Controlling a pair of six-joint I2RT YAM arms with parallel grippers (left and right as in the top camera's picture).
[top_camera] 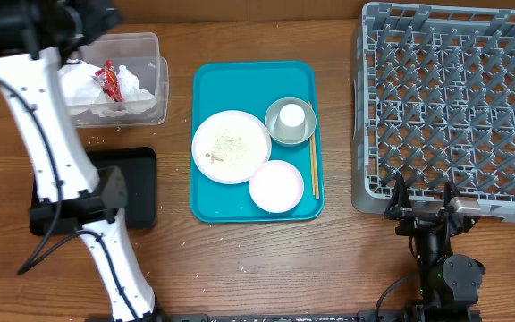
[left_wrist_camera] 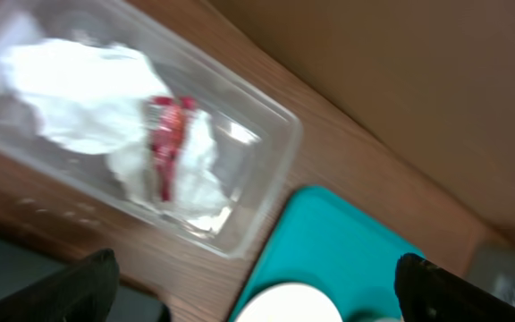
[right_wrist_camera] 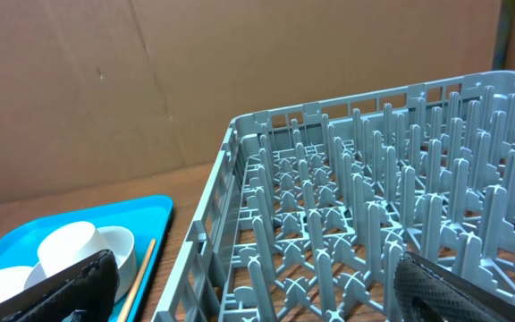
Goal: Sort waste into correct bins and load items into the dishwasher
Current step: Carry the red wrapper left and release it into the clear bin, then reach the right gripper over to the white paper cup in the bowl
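Observation:
The clear tub (top_camera: 163,89) at the back left holds crumpled white napkins (top_camera: 92,89) and a red wrapper (top_camera: 112,82). My left gripper (top_camera: 83,31) hovers open over its far end; in the left wrist view the napkins (left_wrist_camera: 79,80) and wrapper (left_wrist_camera: 168,134) lie beyond my empty left gripper (left_wrist_camera: 256,273). On the teal tray (top_camera: 240,85) sit a large plate (top_camera: 253,161) with rice grains (top_camera: 231,143), a small dish (top_camera: 276,186) and a grey bowl (top_camera: 304,132) with a white cup (top_camera: 291,116) in it. My right gripper (top_camera: 423,199) stands open and empty at the front edge of the dish rack (top_camera: 358,134).
A black tray (top_camera: 139,179) lies front left, partly under my left arm. Wooden chopsticks (top_camera: 313,161) rest along the teal tray's right side. A few rice grains are scattered on the wood near the tub. The right wrist view shows the rack's pegs (right_wrist_camera: 374,206) and the cup (right_wrist_camera: 65,246).

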